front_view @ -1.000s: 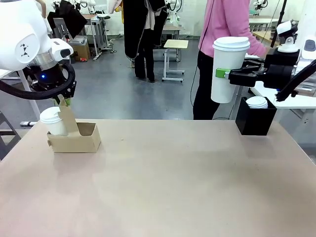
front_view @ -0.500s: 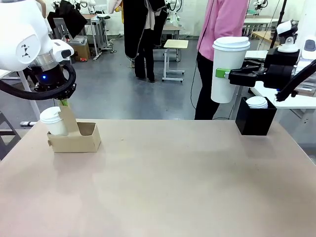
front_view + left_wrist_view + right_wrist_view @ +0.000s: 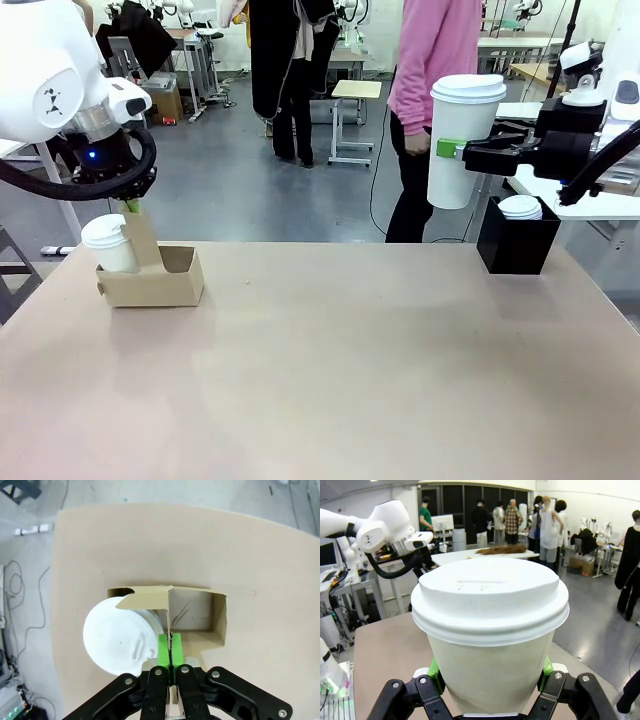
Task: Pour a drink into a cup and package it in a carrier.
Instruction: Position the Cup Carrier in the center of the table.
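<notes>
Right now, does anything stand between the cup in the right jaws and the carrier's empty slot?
Nothing visible. The table between the cup and the carrier is bare, and the empty slot faces the cup. The left jaws pinch the handle panel just beside it.

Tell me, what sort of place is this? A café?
Probably a robotics lab or workshop, not a café: one white robot arm grips a cardboard carrier, a second arm holds up a lidded cup, and beyond the table lie a bare grey floor, loose cables and more workbenches.
</notes>
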Robot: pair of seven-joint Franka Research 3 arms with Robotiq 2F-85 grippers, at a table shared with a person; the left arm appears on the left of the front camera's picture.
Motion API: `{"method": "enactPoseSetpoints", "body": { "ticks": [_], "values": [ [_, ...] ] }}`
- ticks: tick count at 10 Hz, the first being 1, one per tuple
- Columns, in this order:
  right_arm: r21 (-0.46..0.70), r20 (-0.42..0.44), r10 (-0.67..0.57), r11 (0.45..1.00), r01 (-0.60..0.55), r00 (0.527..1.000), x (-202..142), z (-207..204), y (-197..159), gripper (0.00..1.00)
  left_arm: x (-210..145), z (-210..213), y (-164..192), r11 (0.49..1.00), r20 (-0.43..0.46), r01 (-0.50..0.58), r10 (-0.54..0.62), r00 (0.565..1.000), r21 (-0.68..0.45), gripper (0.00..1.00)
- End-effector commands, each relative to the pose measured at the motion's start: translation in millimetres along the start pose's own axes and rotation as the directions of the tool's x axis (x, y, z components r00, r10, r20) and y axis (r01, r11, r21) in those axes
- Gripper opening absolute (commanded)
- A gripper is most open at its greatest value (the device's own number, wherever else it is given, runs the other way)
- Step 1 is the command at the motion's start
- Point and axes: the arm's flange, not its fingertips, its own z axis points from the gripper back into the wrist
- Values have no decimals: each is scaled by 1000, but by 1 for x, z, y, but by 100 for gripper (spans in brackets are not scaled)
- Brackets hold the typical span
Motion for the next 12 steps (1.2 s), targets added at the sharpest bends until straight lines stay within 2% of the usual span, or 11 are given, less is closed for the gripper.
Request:
{"method": "enactPoseSetpoints", "body": {
  "ticks": [1, 4, 5, 6, 8, 12],
  "values": [
    [-2, 18, -1, 1000, 1, 1000, 4, -3, -1, 80, -15, 47, -20, 998, 73, -58, 58, 996, 1, 1],
    [-2, 18, -1, 1000, 1, 1000, 4, -3, -1, 80, -55, 124, -90, 997, 117, -71, 74, 990, -31, 1],
    [-2, 18, -1, 1000, 1, 1000, 4, -3, -1, 80, -74, 137, -119, 998, 148, -53, 55, 987, -23, 1],
    [-2, 18, -1, 1000, 1, 1000, 4, -3, -1, 80, -94, 142, -148, 999, 142, -47, 50, 989, -21, 1],
    [-2, 18, -1, 1000, 1, 1000, 4, -3, -1, 80, -135, 138, -204, 999, 147, 27, -23, 989, -28, 1],
    [-2, 18, -1, 1000, 1, 1000, 4, -3, -1, 80, -180, 94, -276, 997, 94, 76, -73, 993, -30, 1]
  ]
}}
